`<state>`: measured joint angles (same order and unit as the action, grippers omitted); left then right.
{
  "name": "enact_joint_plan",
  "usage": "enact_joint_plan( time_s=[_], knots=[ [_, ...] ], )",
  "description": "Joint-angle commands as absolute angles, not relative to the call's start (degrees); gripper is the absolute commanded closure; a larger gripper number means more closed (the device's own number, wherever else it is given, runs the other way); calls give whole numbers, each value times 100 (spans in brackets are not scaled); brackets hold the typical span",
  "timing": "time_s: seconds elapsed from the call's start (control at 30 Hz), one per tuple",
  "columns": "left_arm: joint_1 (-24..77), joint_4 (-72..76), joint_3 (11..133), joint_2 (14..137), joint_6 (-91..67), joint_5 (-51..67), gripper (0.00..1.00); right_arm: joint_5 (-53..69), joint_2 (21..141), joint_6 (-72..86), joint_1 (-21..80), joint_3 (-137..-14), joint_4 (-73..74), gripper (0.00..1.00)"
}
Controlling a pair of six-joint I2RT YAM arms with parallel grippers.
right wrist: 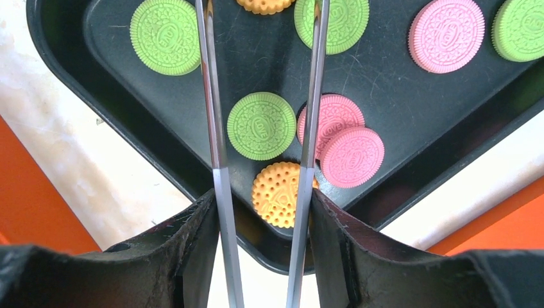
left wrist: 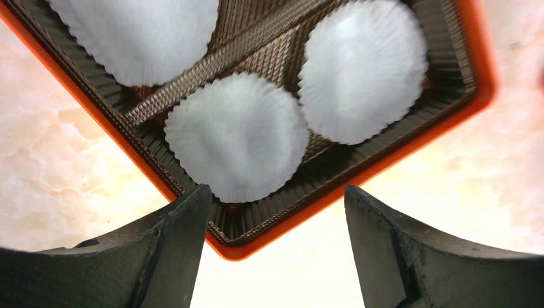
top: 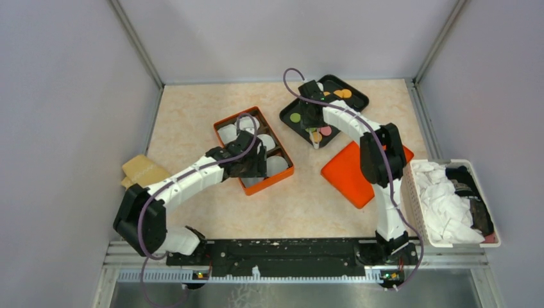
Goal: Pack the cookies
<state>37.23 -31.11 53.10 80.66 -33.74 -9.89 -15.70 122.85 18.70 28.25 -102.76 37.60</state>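
Note:
The cookies lie on a black tray (right wrist: 398, 122): green (right wrist: 262, 126), orange (right wrist: 277, 194), pink (right wrist: 352, 156) and others further back (top: 346, 94). My right gripper (right wrist: 263, 194) is part open around a pair of metal tongs (right wrist: 212, 96). The tongs' two arms stand apart, one on either side of the green cookie, and their tips run out of the wrist view. My left gripper (left wrist: 276, 192) hangs open and empty over the near corner of the orange box (left wrist: 385, 160). The box holds white paper cups (left wrist: 237, 144) on a brown insert. In the top view the left gripper (top: 253, 160) is over the box (top: 282, 176).
An orange lid (top: 356, 173) lies flat on the table beside the right arm. A white basket (top: 452, 202) of crumpled cloths stands at the right edge. A tan object (top: 144, 172) sits at the left wall. Walls enclose the table on three sides.

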Motion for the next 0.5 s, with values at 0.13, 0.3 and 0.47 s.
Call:
enact_joint_plan(
  time_s=[0.13, 0.3, 0.47],
  knots=[
    [3758, -3076, 6354, 7638, -2935, -950, 14, -1422, 12052, 1978, 2783, -10375, 3735, 47],
    [3753, -3056, 6680, 7751, -2737, -1061, 14, -1323, 12120, 1986, 2779, -10350, 3755, 47],
    [3753, -3053, 6731, 7651, -2725, -1034, 13, -1512, 12163, 1995, 2787, -10430, 3936, 52]
  ],
)
